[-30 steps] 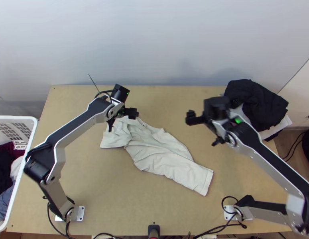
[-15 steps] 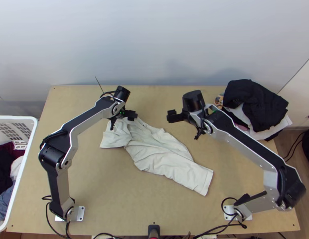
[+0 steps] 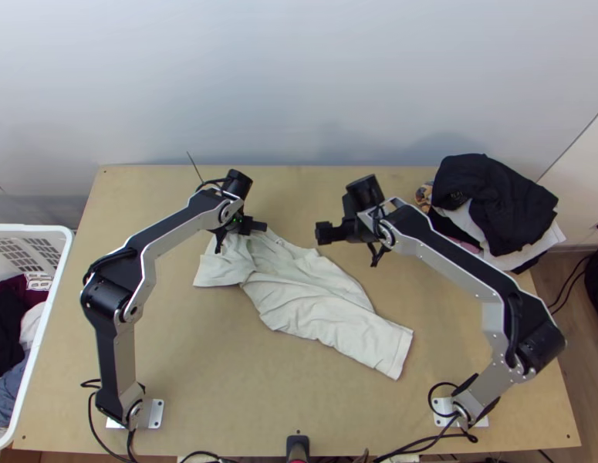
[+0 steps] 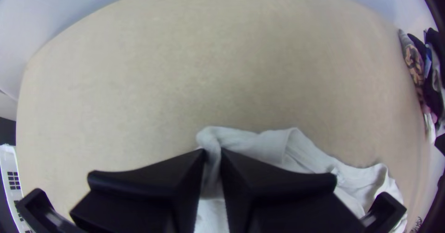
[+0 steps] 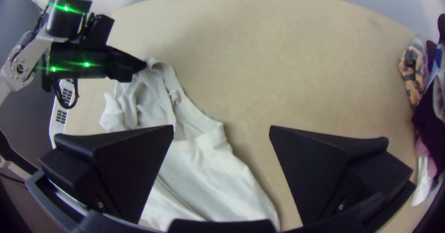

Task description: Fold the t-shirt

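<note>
The off-white t-shirt [image 3: 314,297] lies crumpled and slanting across the middle of the table, its far left end bunched. At that end is my left gripper [image 3: 256,227] in the top view; in the left wrist view the left gripper [image 4: 212,156] is shut on a pinch of the shirt [image 4: 264,145]. My right gripper [image 3: 323,233] hangs above the table, beyond the shirt's upper edge and right of the left gripper. The right wrist view has the right gripper [image 5: 221,131] open, nothing between its fingers, with the shirt [image 5: 204,182] below and beside it.
A pile of dark and white clothes [image 3: 495,204] sits at the table's far right corner. Beyond the left edge stands a white basket [image 3: 55,285] holding clothes. A black object [image 3: 298,447] is at the near edge's middle.
My right gripper has moved left, away from the clothes pile toward the shirt's far edge. The left arm has shifted slightly, its gripper staying at the shirt's far left end. The shirt lies as before.
</note>
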Tool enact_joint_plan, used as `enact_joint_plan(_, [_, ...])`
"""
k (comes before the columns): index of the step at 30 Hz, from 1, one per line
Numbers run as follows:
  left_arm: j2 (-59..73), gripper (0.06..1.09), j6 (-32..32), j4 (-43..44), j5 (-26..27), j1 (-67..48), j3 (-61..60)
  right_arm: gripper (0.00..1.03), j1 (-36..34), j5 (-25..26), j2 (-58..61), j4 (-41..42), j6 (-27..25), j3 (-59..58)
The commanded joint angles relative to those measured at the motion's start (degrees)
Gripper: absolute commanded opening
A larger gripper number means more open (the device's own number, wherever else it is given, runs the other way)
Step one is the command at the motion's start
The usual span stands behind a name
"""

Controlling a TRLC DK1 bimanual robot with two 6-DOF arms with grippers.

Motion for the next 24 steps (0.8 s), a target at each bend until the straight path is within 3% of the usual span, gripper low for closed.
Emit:
enact_joint_plan(1, [-2.54, 0.10, 0.13, 1.53, 0.01, 0.04, -1.36, 0.92, 0.41, -5.30, 3.54, -1.28, 0.94, -1.37])
enact_joint_plan(3, [-3.33, 0.10, 0.13, 1.53, 0.01, 0.04, -1.89, 0.87, 0.93, -6.00, 4.59, -1.28, 0.94, -1.37])
enact_joint_plan(21, [-7.99, 0.10, -0.84, 1.00, 0.01, -0.22, -3.30, 0.86, 3.83, -4.77, 14.96, 2.94, -0.03, 4.35])
enact_joint_plan(22, [-8.17, 0.10, -1.01, 1.00, 0.01, -0.31, -3.30, 0.80, 3.92, -4.77, 15.23, 2.94, -0.46, 4.70])
enact_joint_plan(24, [-8.61, 0.10, -1.19, 1.00, 0.01, -0.40, -3.47, 0.54, 3.83, -4.86, 16.19, 2.94, -1.43, 5.49])
